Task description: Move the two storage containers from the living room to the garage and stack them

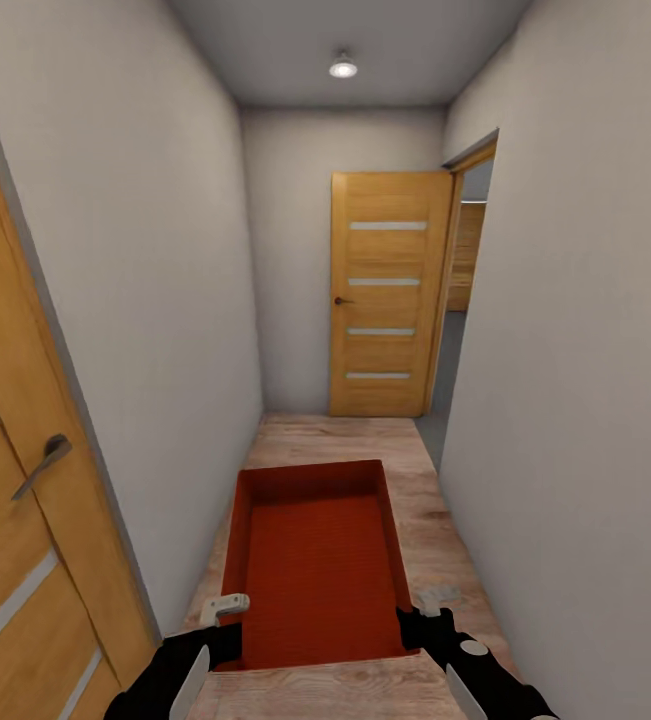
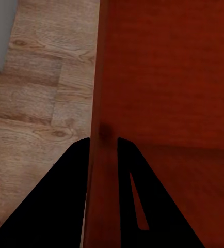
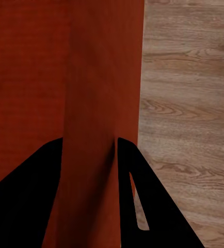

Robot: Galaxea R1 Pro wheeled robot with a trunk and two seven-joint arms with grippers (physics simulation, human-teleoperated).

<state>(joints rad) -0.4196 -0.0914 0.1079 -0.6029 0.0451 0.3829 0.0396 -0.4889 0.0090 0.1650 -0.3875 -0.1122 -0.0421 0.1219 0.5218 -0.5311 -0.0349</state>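
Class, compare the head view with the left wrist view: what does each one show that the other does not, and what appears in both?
Head view alone: the hallway's open wooden door, the ceiling light, the nearer door handle and the right claw on the bin's right wall.

Left wrist view alone: close up, the left claw's dark fingers straddling the bin wall.

Both: the orange-red storage container, the left claw and the wood plank floor.

The storage container [image 1: 320, 560] hides the floor beneath it; both arms run off the head view's bottom edge, and the room past the open door [image 1: 390, 295] stays mostly hidden
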